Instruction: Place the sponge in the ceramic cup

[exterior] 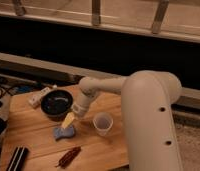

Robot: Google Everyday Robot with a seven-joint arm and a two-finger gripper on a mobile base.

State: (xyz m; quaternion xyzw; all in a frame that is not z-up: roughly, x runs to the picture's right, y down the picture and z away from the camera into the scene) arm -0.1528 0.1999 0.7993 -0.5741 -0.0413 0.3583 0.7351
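The gripper hangs over the sponge, covering its top edge. The arm runs out of view below, hiding the table's right edge. A black object at the near-left corner is cut off.

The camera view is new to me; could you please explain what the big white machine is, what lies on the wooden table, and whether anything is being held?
This is one camera looking down on a wooden table. The bulky white shape is a robot's single arm. Its gripper hangs at the arm's tip, just above a small blue-grey wavy sponge on the table. To the sponge's right in the picture stands a small whitish tapered cup, and behind the sponge sits a wide dark round bowl. A reddish-brown oblong thing lies nearer the front edge. Whether the sponge is gripped I cannot tell.
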